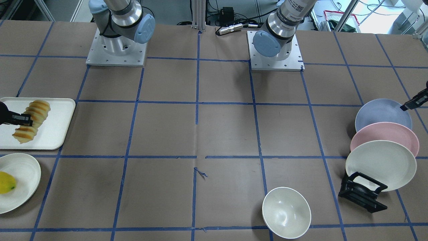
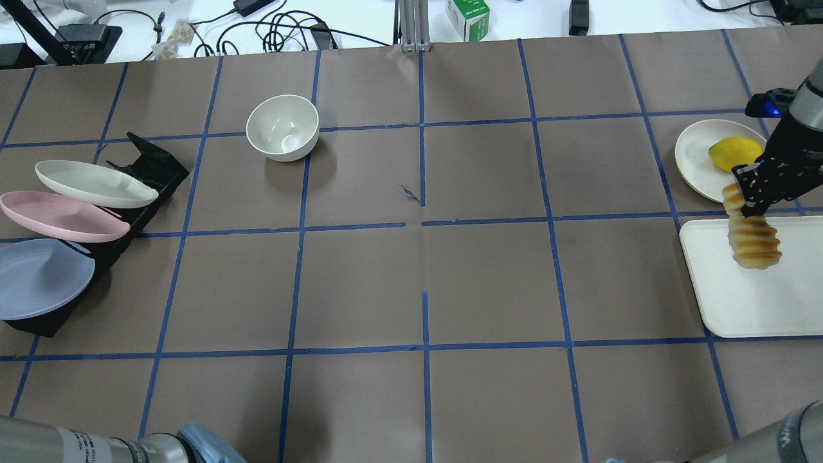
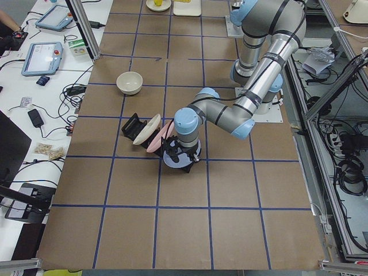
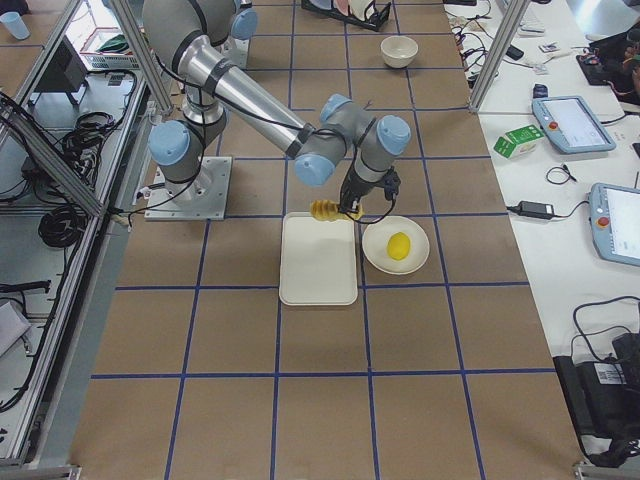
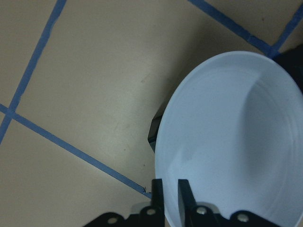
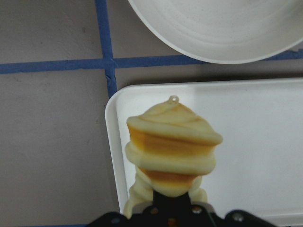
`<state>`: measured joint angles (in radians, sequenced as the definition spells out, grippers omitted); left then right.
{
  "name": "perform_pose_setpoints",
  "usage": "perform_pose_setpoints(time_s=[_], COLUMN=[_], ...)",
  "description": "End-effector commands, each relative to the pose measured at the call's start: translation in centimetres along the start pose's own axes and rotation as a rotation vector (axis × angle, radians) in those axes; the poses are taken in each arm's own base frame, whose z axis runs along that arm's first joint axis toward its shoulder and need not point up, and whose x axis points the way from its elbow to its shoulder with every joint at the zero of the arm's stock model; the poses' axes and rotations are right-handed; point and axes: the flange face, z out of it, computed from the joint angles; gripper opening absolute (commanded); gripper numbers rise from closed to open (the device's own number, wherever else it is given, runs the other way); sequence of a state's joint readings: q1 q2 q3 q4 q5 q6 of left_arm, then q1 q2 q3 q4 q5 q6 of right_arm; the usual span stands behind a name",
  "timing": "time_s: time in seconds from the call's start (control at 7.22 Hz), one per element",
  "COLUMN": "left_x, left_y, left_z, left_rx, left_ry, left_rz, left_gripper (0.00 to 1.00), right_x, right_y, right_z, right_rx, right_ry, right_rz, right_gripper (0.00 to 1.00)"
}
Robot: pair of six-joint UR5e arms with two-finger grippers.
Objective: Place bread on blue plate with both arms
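The bread [image 2: 753, 239], a ridged yellow-orange loaf, hangs from my right gripper [image 2: 749, 200], which is shut around its middle and holds it above the white tray [image 2: 752, 308]. The right wrist view shows the bread [image 6: 173, 151] end-on over the tray. The blue plate [image 2: 38, 280] stands tilted in the black rack [image 2: 138, 209] at the far left. In the left wrist view my left gripper [image 5: 171, 195] is opening above the blue plate's rim [image 5: 236, 142]. In the front-facing view it [image 1: 406, 106] sits at the plate's edge [image 1: 381, 115].
A pink plate [image 2: 61, 217] and a cream plate [image 2: 93, 183] stand in the same rack. A white bowl [image 2: 283, 127] sits on the table. A cream plate [image 2: 697, 157] with a yellow lemon [image 2: 733, 153] lies beside the tray.
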<state>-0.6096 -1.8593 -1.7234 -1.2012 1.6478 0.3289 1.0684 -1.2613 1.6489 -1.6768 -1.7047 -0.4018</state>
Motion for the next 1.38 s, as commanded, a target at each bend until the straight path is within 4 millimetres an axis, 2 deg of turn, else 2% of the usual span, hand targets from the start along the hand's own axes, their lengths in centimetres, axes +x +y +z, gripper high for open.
perform_pose_setpoints(time_s=[0.0, 0.14, 0.28, 0.42, 0.55, 0.83, 1.25], left_x=[1.7, 1.7, 1.8, 1.5, 1.5, 1.2, 1.1], left_y=[-0.2, 0.0, 0.1, 0.1, 0.3, 0.7, 0.5], left_z=[0.3, 0.0, -0.3, -0.9, -0.5, 0.6, 1.4], left_rx=[-0.007, -0.004, 0.003, 0.011, 0.000, -0.025, -0.033], left_ry=[0.005, -0.006, -0.006, -0.020, -0.022, -0.016, -0.012], left_rz=[-0.134, -0.153, -0.157, -0.156, -0.158, -0.167, -0.166], left_gripper=[0.40, 0.40, 0.40, 0.40, 0.40, 0.40, 0.40], right_x=[-0.2, -0.2, -1.1, -3.7, -6.1, -11.1, -16.3], right_y=[-0.1, 0.0, -0.1, 0.1, 0.8, 1.4, 2.9], right_z=[-1.7, -1.9, -2.1, -2.9, -4.0, -4.8, -6.0], right_rx=[-0.015, -0.013, -0.002, -0.001, 0.007, 0.008, 0.013], right_ry=[-0.008, -0.007, -0.019, -0.015, -0.008, -0.002, -0.063], right_rz=[0.019, 0.019, 0.011, 0.013, 0.062, 0.097, 0.103], right_gripper=[0.00, 0.00, 0.00, 0.00, 0.00, 0.00, 0.00])
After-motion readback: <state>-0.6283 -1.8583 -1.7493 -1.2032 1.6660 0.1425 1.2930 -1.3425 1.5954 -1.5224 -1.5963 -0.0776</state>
